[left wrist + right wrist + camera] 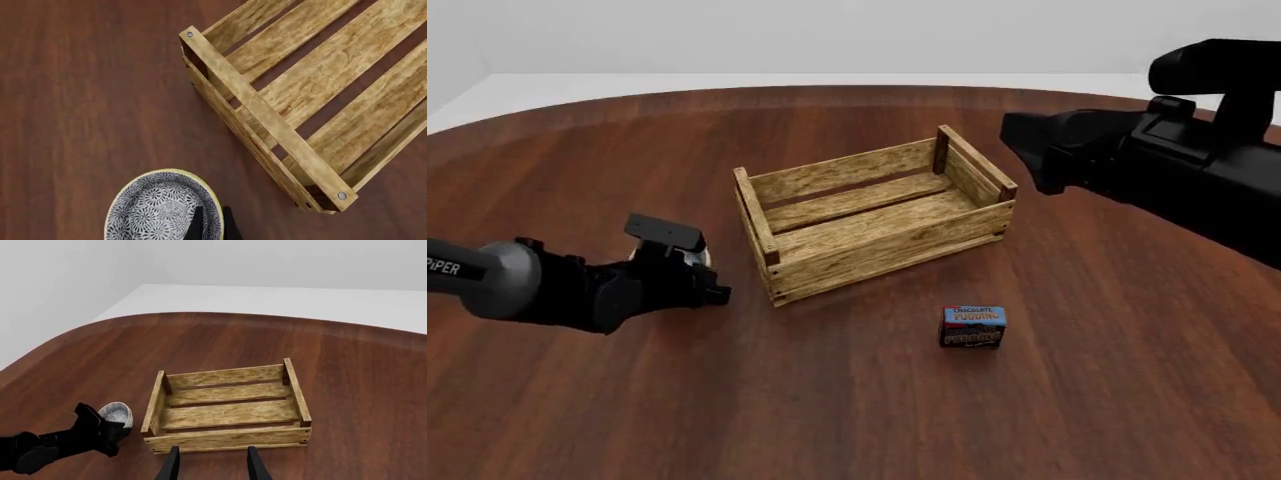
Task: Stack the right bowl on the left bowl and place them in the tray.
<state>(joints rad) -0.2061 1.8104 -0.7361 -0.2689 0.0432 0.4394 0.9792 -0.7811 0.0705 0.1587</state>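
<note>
A bowl (157,205) with a grey flower pattern inside and a yellowish rim shows in the left wrist view. My left gripper (213,214) is shut on its rim, one finger inside and one outside. I cannot tell whether this is one bowl or two nested. In the front view the left gripper (698,272) hides most of the bowl (701,258), just left of the tray (874,215). The tray is a light-brown slatted crate (267,120) with nothing in it (230,410). My right gripper (213,465) hangs open high up to the right of the tray, holding nothing.
A small blue-and-brown pudding box (974,326) lies on the dark wooden table (827,400) in front of the tray's right end. The right arm (1174,160) fills the upper right of the front view. The table's curved far edge (220,315) runs behind the tray.
</note>
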